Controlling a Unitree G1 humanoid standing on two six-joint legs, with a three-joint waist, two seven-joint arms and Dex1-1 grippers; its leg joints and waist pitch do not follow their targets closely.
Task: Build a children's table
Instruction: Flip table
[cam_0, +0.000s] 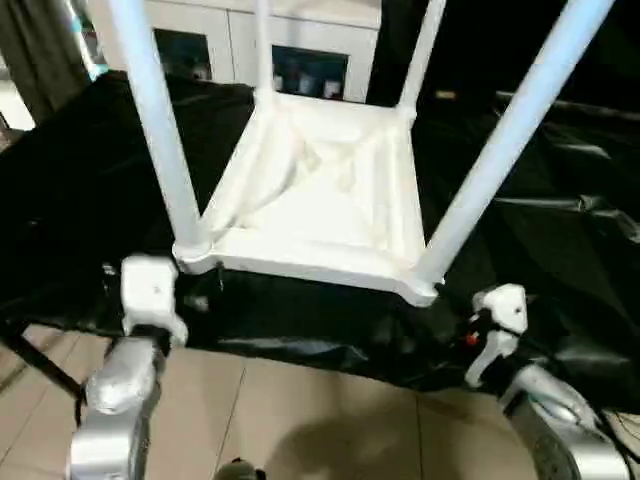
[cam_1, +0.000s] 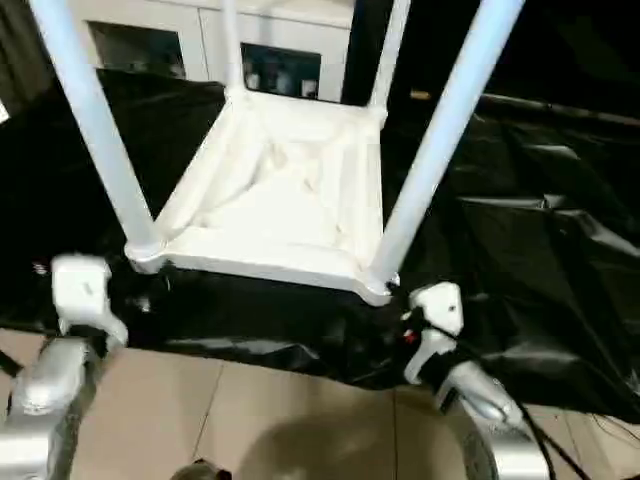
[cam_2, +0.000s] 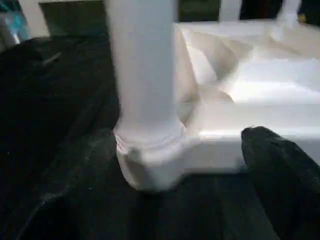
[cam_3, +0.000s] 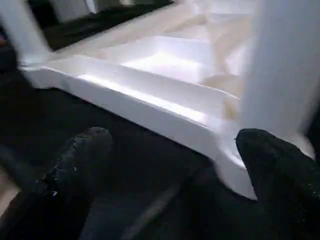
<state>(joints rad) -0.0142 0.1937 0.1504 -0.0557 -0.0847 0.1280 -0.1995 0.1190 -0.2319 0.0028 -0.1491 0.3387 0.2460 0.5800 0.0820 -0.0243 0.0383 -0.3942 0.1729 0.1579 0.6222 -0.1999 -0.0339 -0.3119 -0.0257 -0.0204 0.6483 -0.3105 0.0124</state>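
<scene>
The children's table (cam_0: 320, 200) lies upside down on the black-covered bench, its ribbed underside facing up. Four white tube legs stand in its corner sockets: near left leg (cam_0: 155, 120), near right leg (cam_0: 500, 150) and two far legs (cam_0: 262, 45). My left gripper (cam_2: 180, 150) is open just in front of the near left corner socket (cam_2: 150, 160), its fingers (cam_2: 272, 160) wide apart and holding nothing. Open as well, my right gripper (cam_3: 175, 145) faces the near right corner (cam_3: 235, 165), one finger (cam_3: 270, 155) close beside that leg's base.
A crinkled black sheet (cam_0: 560, 250) covers the bench, whose front edge runs just under both wrists (cam_0: 150, 290). Tiled floor (cam_0: 330, 420) lies below. White cabinets with glass doors (cam_0: 300, 60) stand behind the bench.
</scene>
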